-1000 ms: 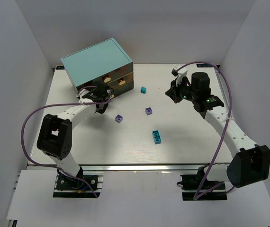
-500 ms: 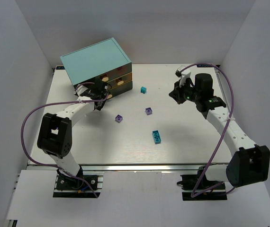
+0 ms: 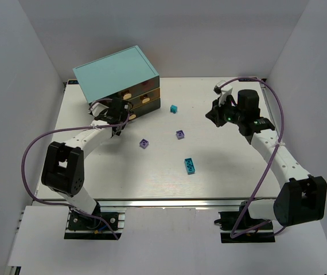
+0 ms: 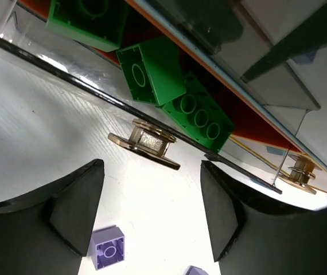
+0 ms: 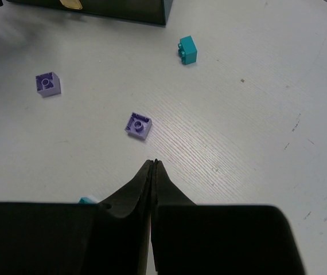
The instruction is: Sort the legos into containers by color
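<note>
Three green legos [image 4: 152, 74] lie jumbled behind the translucent front of a drawer [image 4: 66, 63], straight ahead of the left gripper [image 4: 152, 217]. The drawer's cream knob [image 4: 145, 143] sits just beyond the gap between the two dark fingers [image 4: 74, 212], touching neither. This claw is released, its jaws spread wide with nothing in them. A second knob [image 4: 298, 172] shows off to one side of it on a neighbouring drawer. A purple lego [image 4: 108, 247] rests on the white table below, close by one fingertip.

From above, the left gripper [image 3: 116, 112] is up against the drawer fronts at the near face of the light-teal cabinet [image 3: 115, 71].

Four loose legos lie on the table [image 3: 221, 172] between the two arms: a small cyan one [image 3: 174, 108] near the cabinet's corner, two purple ones [image 3: 180, 134] [image 3: 144, 144], and a longer cyan brick [image 3: 190, 165] nearest the bases.

The right gripper [image 5: 153, 163] is clenched, its fingers pressed flat together and holding nothing. It hangs above the table, well apart from the cabinet. In its own camera one purple lego [image 5: 138, 125] lies just ahead of the fingertips. The other purple one [image 5: 48, 83] is farther ahead and off to the side. The small cyan lego [image 5: 187, 50] is farther still, near the dark edge of the cabinet [image 5: 123, 8]. A sliver of cyan [image 5: 86, 200] peeks out beside one finger — too little to tell which brick it is.
</note>
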Motion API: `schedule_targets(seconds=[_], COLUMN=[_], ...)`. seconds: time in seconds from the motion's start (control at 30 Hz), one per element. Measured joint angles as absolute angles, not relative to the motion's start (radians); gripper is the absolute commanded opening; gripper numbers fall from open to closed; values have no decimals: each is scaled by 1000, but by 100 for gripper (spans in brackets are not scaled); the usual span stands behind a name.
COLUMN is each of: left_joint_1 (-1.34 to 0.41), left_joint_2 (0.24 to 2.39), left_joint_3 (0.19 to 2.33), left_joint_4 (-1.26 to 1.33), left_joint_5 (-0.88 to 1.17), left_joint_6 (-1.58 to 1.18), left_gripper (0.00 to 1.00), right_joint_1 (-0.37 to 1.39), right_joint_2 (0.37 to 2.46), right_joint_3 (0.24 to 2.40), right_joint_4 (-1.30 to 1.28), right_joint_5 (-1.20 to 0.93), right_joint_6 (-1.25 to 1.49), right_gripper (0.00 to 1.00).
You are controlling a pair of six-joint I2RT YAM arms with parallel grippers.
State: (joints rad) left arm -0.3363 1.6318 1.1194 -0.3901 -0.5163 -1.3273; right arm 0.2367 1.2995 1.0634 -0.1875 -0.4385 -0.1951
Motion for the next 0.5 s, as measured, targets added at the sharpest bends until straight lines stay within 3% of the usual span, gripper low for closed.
schedule_targets(seconds=[0.1, 0.27, 0.3, 0.5], left_joint_1=[-336, -337, -339, -345], left_joint_2=[1632, 1628, 1621, 1533], left_joint_3=[1119, 1117, 1107, 1038], left_joint_4=[-387, -379, -370, -381], left_joint_5=[-516, -505, -500, -479], left_joint_6=[-1320, -1312, -1312, -1346], left_gripper=[69, 41, 28, 15], right_joint_1=[233, 225, 223, 216], right_joint_2=[1299, 1300, 1299, 1299], right_joint_3=[1063, 1063, 1062, 1044], right_joint_4=[-188, -188, -188, -196], right_joint_5=[-442, -448, -449, -453], right_joint_6=[-196, -197, -198, -202], right_gripper=[0, 0, 0, 0])
